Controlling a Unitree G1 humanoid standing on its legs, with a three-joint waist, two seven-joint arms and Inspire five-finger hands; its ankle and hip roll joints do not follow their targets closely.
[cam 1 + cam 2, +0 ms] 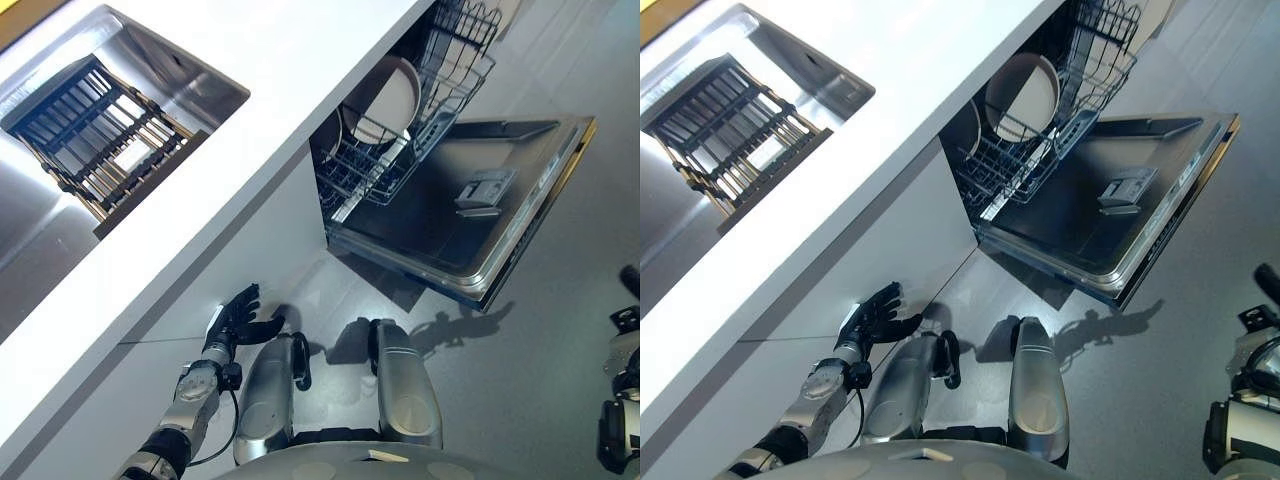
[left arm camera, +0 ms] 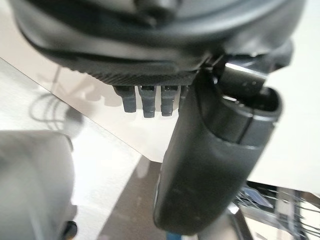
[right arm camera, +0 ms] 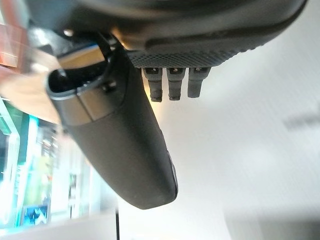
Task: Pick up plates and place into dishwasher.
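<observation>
White countertop (image 1: 230,170) runs diagonally across the frame, with a steel sink (image 1: 190,85) cut into it at the upper left and a dark drying rack (image 1: 95,130) sitting inside that. Look closely and you'll see no plates in that rack, at least none I can make out.

Over at the upper right, the dishwasher (image 1: 470,210) has its door dropped flat and its lower rack (image 1: 400,140) pulled forward. Two plates (image 1: 385,100) already stand on edge in it, one big pale one in front and another tucked just behind to its left. So going by how things lie, you're looking at the loading part pretty much done, or close to it. I can't spot any loose plate on the counter waiting for you.

Your left hand (image 1: 240,318) hangs low at the lower left, beside the white cabinet front under the counter, fingers relaxed and carrying nothing. Your right hand (image 3: 130,130) reads the same in its wrist view: thumb out, fingers loose, empty, with just pale blur past it.

If more plates are due, you'd have to find them somewhere else.
</observation>
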